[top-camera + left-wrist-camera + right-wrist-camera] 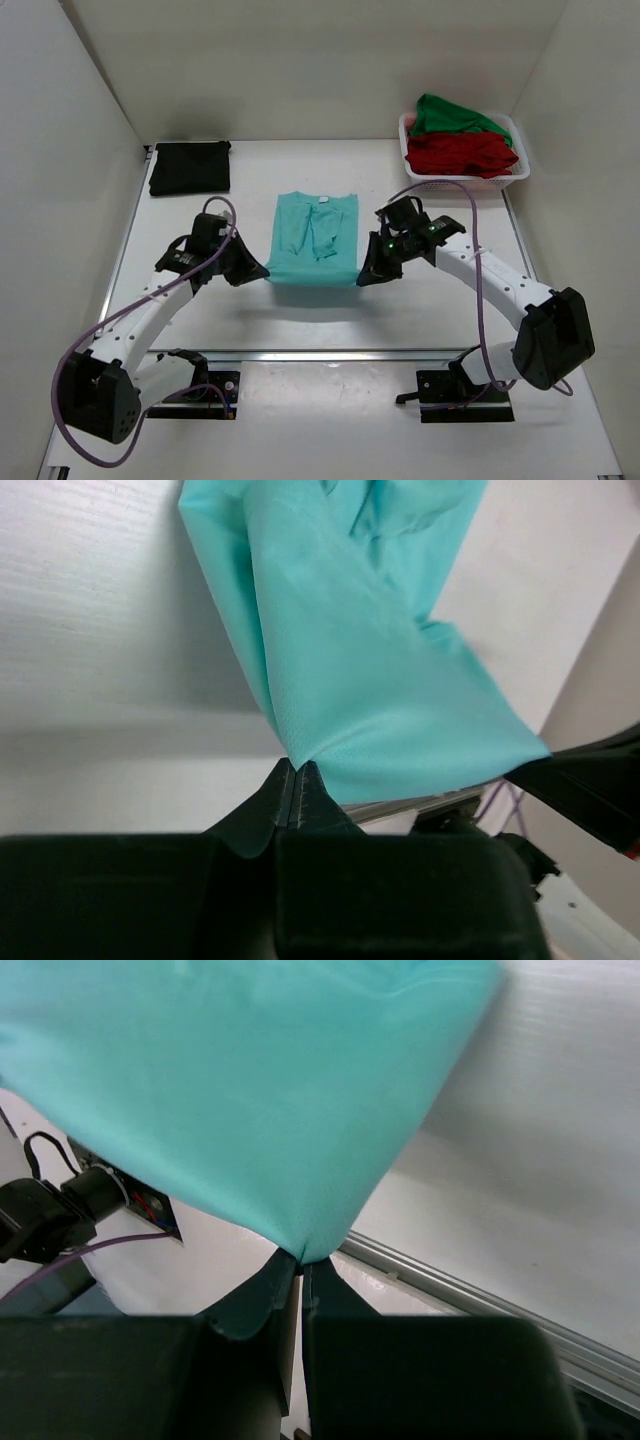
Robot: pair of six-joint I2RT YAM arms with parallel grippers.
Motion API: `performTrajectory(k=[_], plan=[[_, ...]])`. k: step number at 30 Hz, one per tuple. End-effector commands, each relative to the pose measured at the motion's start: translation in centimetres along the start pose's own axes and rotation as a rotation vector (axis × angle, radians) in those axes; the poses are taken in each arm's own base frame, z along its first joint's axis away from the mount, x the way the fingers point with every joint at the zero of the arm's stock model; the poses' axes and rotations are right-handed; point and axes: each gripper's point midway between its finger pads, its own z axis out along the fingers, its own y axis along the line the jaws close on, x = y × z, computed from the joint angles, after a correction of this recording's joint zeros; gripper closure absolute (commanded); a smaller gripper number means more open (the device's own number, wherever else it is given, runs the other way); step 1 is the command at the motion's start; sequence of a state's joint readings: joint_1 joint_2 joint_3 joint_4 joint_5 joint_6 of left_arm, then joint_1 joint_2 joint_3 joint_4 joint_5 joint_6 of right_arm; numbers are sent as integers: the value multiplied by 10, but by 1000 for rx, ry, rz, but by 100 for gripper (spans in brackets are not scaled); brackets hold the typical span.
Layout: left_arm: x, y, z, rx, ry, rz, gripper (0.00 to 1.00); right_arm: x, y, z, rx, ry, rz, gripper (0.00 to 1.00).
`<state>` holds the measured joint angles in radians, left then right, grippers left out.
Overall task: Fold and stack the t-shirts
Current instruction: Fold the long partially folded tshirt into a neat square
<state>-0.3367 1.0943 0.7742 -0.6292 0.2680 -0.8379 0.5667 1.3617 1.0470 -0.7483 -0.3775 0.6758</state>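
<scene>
The teal t-shirt (313,238) lies in the middle of the table, sleeves folded in, white neck label at its far end. Its near hem is lifted off the table. My left gripper (262,272) is shut on the hem's left corner; the teal shirt (360,660) hangs from its tips (297,765). My right gripper (363,278) is shut on the right corner; the teal cloth (240,1090) meets its tips (300,1258). A black t-shirt (190,166) lies folded at the far left. The red t-shirt (460,153) and the green t-shirt (452,115) are heaped in the basket.
The white lattice basket (520,170) stands at the far right corner of the table. White walls close in on the left, the back and the right. A metal rail (330,353) runs across the table's near edge, with the arm bases on the near side of it.
</scene>
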Motion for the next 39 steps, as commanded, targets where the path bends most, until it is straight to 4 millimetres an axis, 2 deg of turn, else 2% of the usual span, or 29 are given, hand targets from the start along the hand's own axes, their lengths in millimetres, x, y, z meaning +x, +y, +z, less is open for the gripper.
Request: performTrajectory(k=[1, 9, 10, 11, 12, 13, 14, 15, 16, 17, 18, 19, 20, 21, 22, 23, 24, 25, 26, 27, 28, 29, 30, 31, 32, 33, 34, 35, 39], plan=[[-15, -5, -14, 34, -45, -72, 100, -2, -12, -15, -5, 13, 8, 100], [-58, -32, 18, 39, -55, -88, 100, -72, -27, -6, 3, 3, -24, 99], [-70, -38, 21, 49, -65, -92, 100, -87, -29, -6, 7, -6, -22, 100], [-75, -35, 32, 25, -53, -104, 100, -106, -20, -12, -18, -42, -38, 100], [-90, -41, 37, 28, -63, -106, 100, -114, -26, -4, -12, -20, -24, 100], [-106, -52, 34, 44, -91, -96, 100, -136, -26, -3, -16, -40, -24, 100], [-111, -49, 48, 20, -71, -105, 100, -157, -14, -12, -36, -81, -49, 100], [-129, -62, 45, 43, -99, -92, 100, -166, -24, 0, -23, -55, -24, 99], [-148, -66, 53, 30, -117, -99, 100, -190, -22, 1, -30, -77, -15, 100], [-154, -59, 69, -4, -103, -101, 100, -215, -12, -6, -48, -130, -38, 100], [-172, -65, 79, -4, -115, -95, 100, -225, -23, 9, -42, -102, -6, 100], [-193, -75, 77, 7, -154, -85, 100, -247, -27, 17, -41, -115, 12, 100], [-207, -74, 88, 3, -154, -89, 90, -271, -31, 26, -50, -131, 17, 99], [-213, -64, 105, -20, -139, -105, 66, -290, -20, 15, -68, -176, -4, 93], [-231, -67, 102, -4, -167, -110, 66, -293, -38, 33, -41, -136, 36, 81], [-234, -60, 114, -14, -152, -127, 68, -315, -27, 18, -65, -206, 6, 77], [-239, -58, 118, -17, -156, -134, 65, -325, -34, 21, -53, -222, 18, 67], [-247, -60, 118, 2, -176, -135, 62, -327, -38, 24, -53, -223, 30, 58], [-249, -53, 122, -4, -180, -145, 36, -329, -40, 19, -50, -236, 32, 56], [-251, -53, 123, 16, -178, -135, 38, -327, -52, 24, -30, -226, 47, 55], [-246, -49, 125, 18, -164, -140, 37, -330, -44, 13, -32, -265, 18, 53], [-241, -42, 131, 6, -153, -136, 34, -318, -45, 6, -22, -256, 11, 52], [-241, -46, 130, 24, -158, -126, 30, -309, -46, 6, -13, -262, 7, 52], [-233, -36, 134, 7, -140, -137, 25, -301, -57, 18, -1, -251, 8, 51], [-227, -33, 137, 8, -133, -131, 24, -303, -43, 7, -28, -300, -34, 51], [-226, -35, 139, 19, -138, -125, 24, -293, -53, 15, -18, -279, -17, 51], [-213, -27, 143, 11, -117, -141, 24, -288, -51, 16, -20, -284, -36, 51], [-205, -25, 148, 21, -103, -150, 24, -290, -54, 14, -17, -298, -41, 52], [-189, -28, 154, 41, -86, -132, 26, -285, -69, 46, 31, -248, -82, 58]])
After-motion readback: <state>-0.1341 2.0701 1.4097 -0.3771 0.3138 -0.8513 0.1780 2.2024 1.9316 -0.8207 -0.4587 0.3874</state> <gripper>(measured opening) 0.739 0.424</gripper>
